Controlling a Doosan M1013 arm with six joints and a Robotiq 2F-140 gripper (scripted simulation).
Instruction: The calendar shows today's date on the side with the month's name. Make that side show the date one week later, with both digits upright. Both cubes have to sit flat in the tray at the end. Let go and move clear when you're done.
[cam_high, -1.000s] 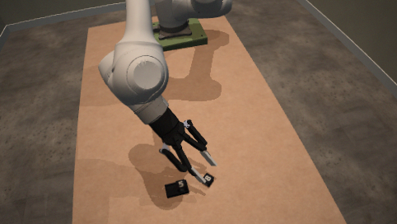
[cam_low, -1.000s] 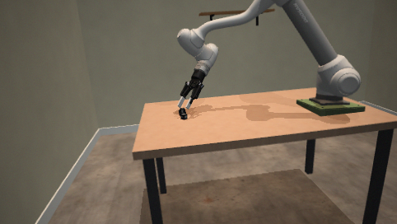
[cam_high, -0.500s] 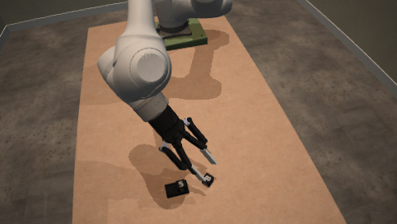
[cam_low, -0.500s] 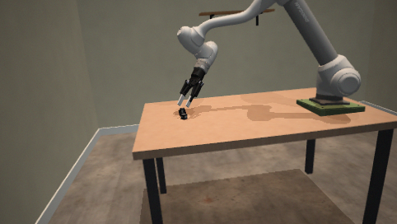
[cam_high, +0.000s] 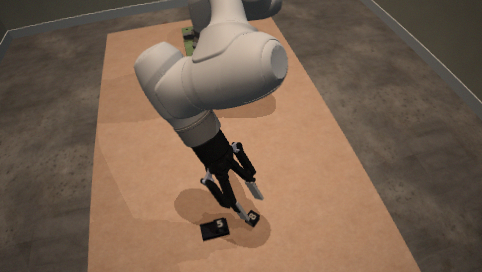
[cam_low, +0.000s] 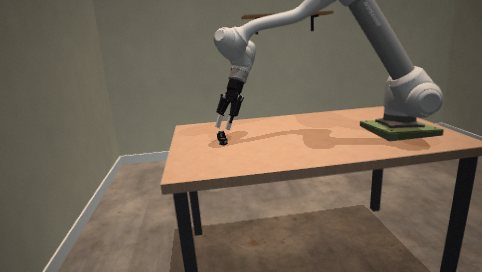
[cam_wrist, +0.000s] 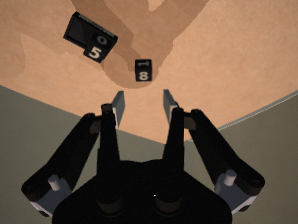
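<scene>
The black calendar tray (cam_high: 207, 233) (cam_wrist: 78, 31) lies on the table. One black cube (cam_high: 220, 224) (cam_wrist: 97, 47) sits at one end of it, showing a white 5 and, in the wrist view, a 0; the tray's other end holds no cube. The second black cube (cam_high: 253, 218) (cam_wrist: 143, 70) lies on the table beside the tray, showing an 8 and, in the wrist view, a sideways 1. My gripper (cam_high: 254, 209) (cam_low: 223, 127) (cam_wrist: 143, 98) is partly open and empty, its fingertips above the table near the loose cube. The month lettering is too small to read.
The wooden table (cam_high: 320, 200) (cam_low: 280, 165) carries the arm's green base plate (cam_high: 187, 46) (cam_low: 401, 133) at its far end from the calendar. In the wrist view the table's edge runs behind the fingers. A wall shelf (cam_low: 320, 14) hangs behind the arm.
</scene>
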